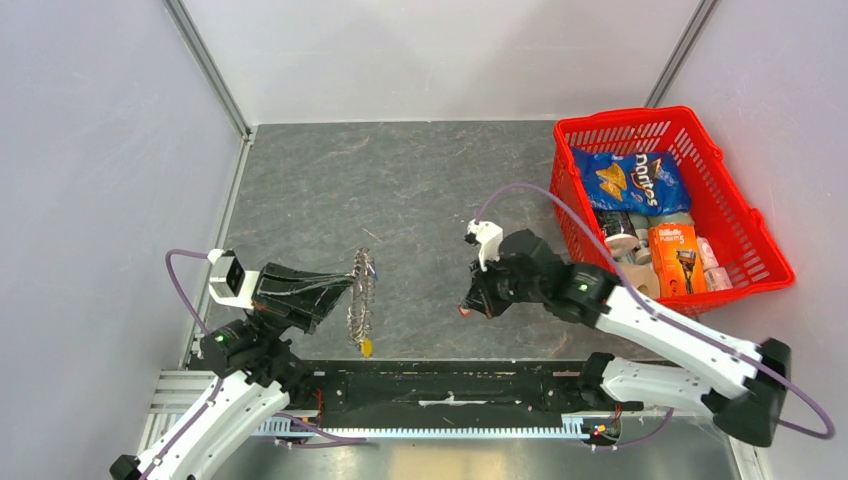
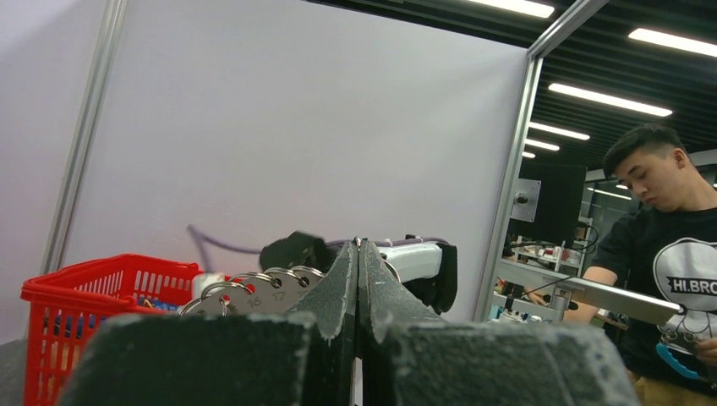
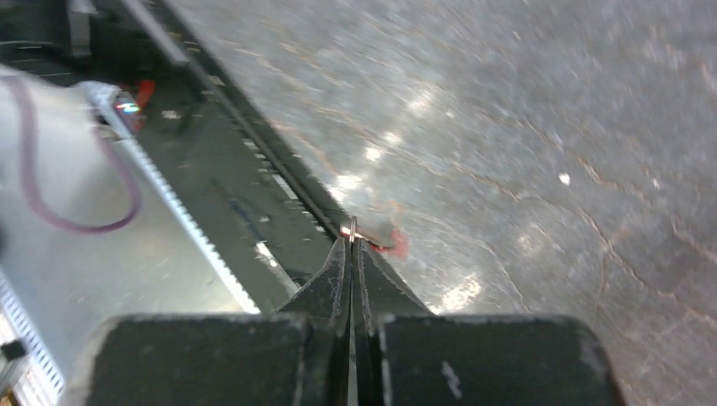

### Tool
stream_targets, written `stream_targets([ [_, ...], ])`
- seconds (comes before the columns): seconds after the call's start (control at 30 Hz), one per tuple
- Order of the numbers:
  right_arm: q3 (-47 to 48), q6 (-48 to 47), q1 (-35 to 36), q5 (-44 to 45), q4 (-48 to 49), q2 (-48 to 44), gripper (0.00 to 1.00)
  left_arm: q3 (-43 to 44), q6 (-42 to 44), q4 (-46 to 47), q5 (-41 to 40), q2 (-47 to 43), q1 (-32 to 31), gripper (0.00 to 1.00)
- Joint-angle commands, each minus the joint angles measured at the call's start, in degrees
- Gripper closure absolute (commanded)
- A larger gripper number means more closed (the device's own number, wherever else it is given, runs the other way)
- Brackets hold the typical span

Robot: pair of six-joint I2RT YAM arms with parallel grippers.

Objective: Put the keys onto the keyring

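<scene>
Keyring (image 1: pixel 362 298), stiff metal, sits clamped in left gripper (image 1: pixel 351 285); right gripper (image 1: pixel 468 310) pinches tiny, probably slippery red-tagged key (image 3: pixel 391 245).

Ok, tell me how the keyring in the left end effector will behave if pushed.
The keyring looks like rigid metal, so it probably won't flop. The left end effector pinches just one edge, so a push may pivot it. The yellow-tagged key hanging below would likely swing.
</scene>
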Motion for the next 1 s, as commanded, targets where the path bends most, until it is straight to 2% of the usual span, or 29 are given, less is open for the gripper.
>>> stream_targets([
  [0.0, 5.5, -8.0, 0.3, -11.1, -5.2, -6.6, 1.00, 3.7, -3.6, 5.3, 0.6, 1.8, -0.2, 0.98],
  [0.2, 12.9, -15.6, 0.4, -26.4, -5.7, -9.7, 1.00, 5.1, -6.1, 6.5, 0.7, 2.9, -0.2, 0.98],
  [0.33, 19.2, -19.4, 0.3, -34.6, -6.0, -7.2, 1.00, 6.4, -8.7, 8.8, 1.5, 4.6, -0.2, 0.98],
  [0.5, 27.1, -19.7, 0.6, -45.7, -4.0, -2.9, 1.00, 7.4, -12.5, 12.8, 2.8, 7.0, -0.2, 0.98],
  [0.8, 36.3, -12.1, 1.0, -52.2, 7.0, 4.5, 1.00, 8.2, -16.7, 19.8, 3.3, 10.8, -0.2, 0.98],
  [0.97, 42.9, -13.5, 2.6, -53.1, 6.6, 9.0, 1.00, 8.6, -20.1, 25.7, 3.8, 13.9, -0.2, 0.98],
])
